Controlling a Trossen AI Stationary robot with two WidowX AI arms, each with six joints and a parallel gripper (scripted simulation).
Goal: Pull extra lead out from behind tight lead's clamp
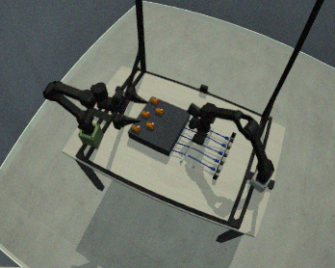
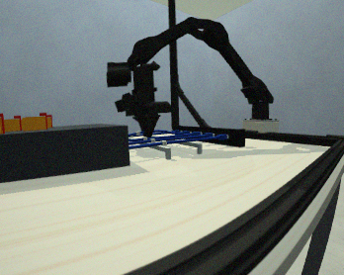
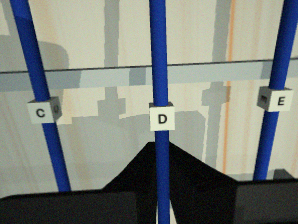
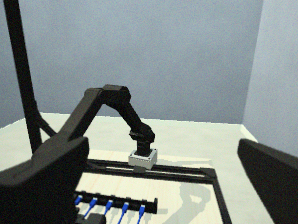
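Lead D [image 3: 159, 50] runs from twelve to six o'clock in the left wrist view, right along the midline of the left hand [image 1: 199, 140] [image 2: 148, 135] [image 3: 158, 149]. That hand is closed and, as far as the poor view of the tips allows, seems to be pinching this lead just below its D tag [image 3: 162, 118]. Lead C [image 3: 32, 60] slants past at ten o'clock from the tips and lead E [image 3: 283, 50] at two, both apart from them.

From above, the leads reach from the dark box [image 1: 164, 129] [image 2: 63, 150] toward four o'clock, where the socket strip [image 1: 224, 155] stands on the surface [image 1: 182, 193] [image 2: 113, 213]. A test of tightness calls for a gentle tug along that line, away from the box, without dragging a plug loose.

The right hand [image 1: 142, 111] [image 4: 163, 144] stands wide open and holds nothing. It is the nearer one to the orange handles [image 1: 145, 114] [image 2: 31, 123], some just off toward three o'clock; their letters can't be read, and only the matching one may be lifted.
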